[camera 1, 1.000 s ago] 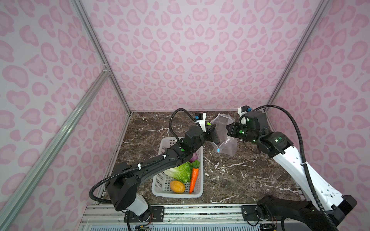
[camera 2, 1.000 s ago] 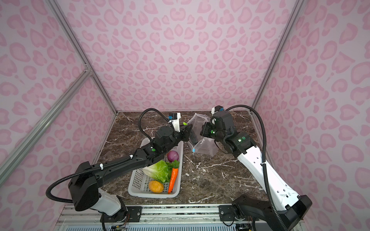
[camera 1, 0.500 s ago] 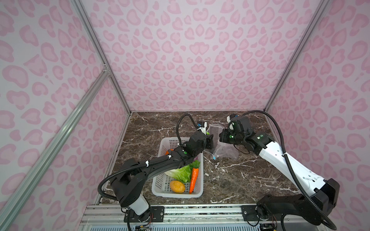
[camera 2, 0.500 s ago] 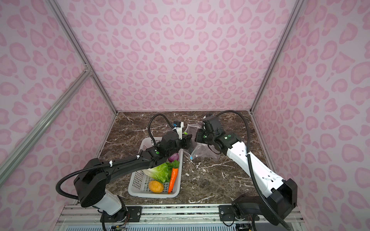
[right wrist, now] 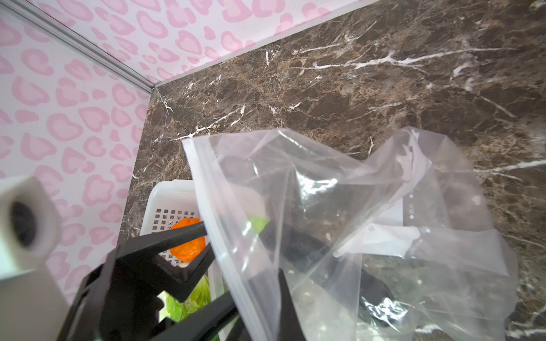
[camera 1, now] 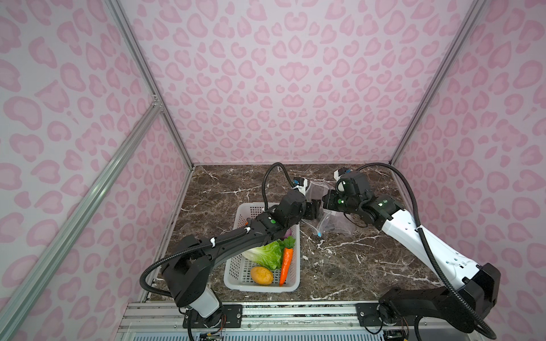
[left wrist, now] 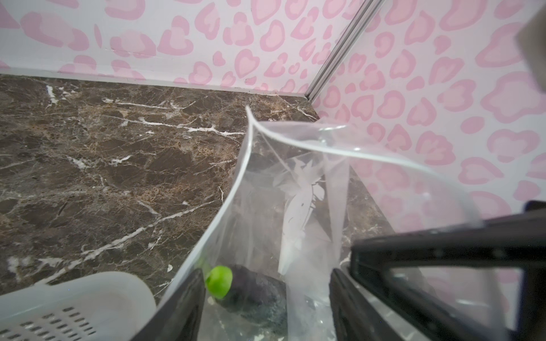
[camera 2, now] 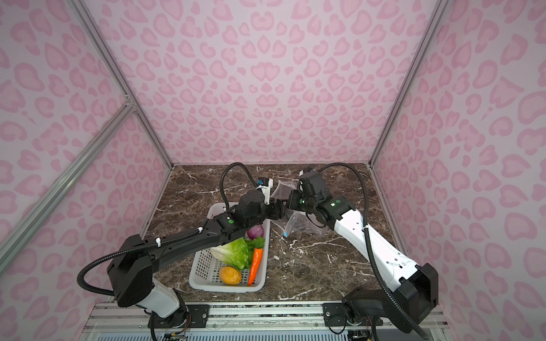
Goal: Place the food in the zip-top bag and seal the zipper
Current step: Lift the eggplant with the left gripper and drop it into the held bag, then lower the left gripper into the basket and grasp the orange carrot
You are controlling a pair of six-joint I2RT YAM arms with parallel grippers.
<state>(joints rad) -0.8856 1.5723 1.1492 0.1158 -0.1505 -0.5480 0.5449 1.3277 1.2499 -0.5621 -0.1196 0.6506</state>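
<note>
**Eggplant in the bag, left hand spread**

My left hand (left wrist: 266, 304) reaches into the mouth of the zip-top bag (right wrist: 325, 206) with its fingers standing well apart. The dark eggplant piece (left wrist: 254, 292) lies between them inside the clear film, its green stem end toward one finger. My right hand (camera 1: 326, 203) is closed and pinches the bag's mouth edge, holding it up off the surface (camera 1: 354, 265) just right of the basket (camera 1: 233, 274). The zipper (right wrist: 201, 189) is unsealed, and its blue slider (camera 1: 319, 235) hangs low, near the surface. In the basket I see the lettuce (camera 1: 266, 254), the carrot (camera 1: 286, 262) beside it and a yellow-orange round (camera 1: 261, 275) at the near end. The purple onion (camera 2: 255, 231) sits close under my left arm. An orange round (right wrist: 187, 245) in the basket shows in the right wrist view.
</note>
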